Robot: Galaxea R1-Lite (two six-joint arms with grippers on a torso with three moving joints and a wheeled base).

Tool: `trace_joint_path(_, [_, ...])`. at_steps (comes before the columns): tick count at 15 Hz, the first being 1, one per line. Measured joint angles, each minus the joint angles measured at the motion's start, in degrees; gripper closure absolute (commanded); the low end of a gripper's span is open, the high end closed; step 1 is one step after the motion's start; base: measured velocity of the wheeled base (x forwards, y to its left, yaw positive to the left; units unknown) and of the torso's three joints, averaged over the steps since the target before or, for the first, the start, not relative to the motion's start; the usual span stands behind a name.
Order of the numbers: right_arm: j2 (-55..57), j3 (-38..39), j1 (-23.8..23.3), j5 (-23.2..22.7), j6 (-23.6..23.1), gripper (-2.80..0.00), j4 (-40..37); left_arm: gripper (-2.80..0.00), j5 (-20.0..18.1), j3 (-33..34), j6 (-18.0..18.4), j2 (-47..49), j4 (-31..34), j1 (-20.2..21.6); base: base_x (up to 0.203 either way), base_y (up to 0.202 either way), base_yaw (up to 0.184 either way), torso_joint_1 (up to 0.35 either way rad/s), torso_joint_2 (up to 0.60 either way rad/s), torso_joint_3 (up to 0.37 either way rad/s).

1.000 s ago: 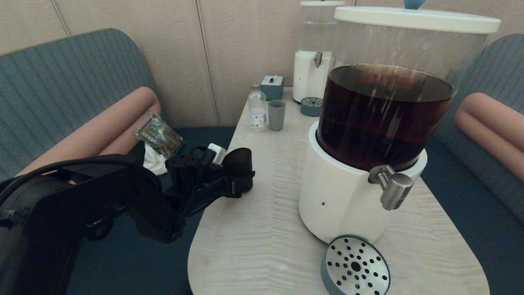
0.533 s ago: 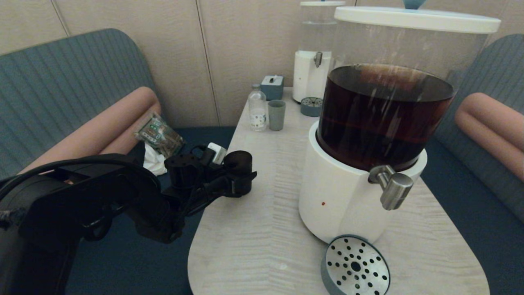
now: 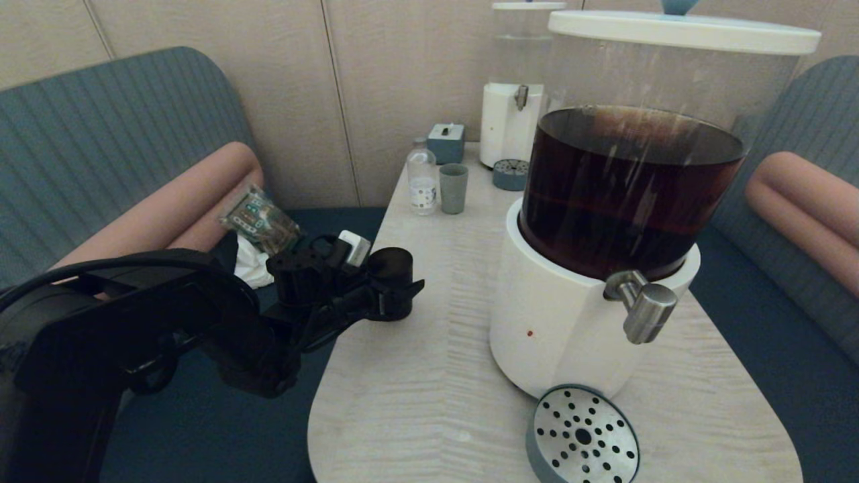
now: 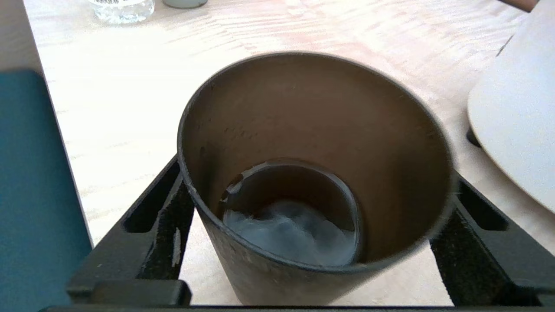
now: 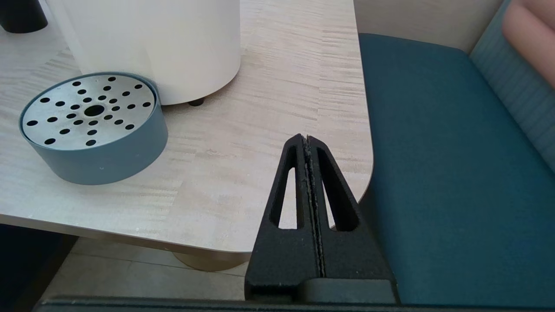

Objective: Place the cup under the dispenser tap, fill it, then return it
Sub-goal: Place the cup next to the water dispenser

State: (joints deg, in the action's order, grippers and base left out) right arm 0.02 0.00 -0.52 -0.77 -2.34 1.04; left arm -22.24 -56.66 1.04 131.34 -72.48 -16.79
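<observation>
While flanking the cup (image 4: pixel 312 182) at the table's (image 3: pixel 429 376) left edge — left gripper (image 3: pixel 392 292) spread, not pinching; right gripper (image 5: pixel 308 147) pressed together, parked near right.

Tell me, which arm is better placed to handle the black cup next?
Left. The left hand is around the cup, at the left edge of the table. The right hand is shut near the table's right front corner, on the other side of the big dispenser, far from the cup.
</observation>
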Motion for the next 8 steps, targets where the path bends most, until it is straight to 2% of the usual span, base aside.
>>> trace_joint_path(8, [0.0, 0.0, 0.0, 0.01, 0.02, 0.0, -0.02, -2.8, -0.17, 8.72, 0.22, -6.9, -2.8, 0.11, 0.0, 0.0, 0.0, 0.0, 0.0, 0.0])
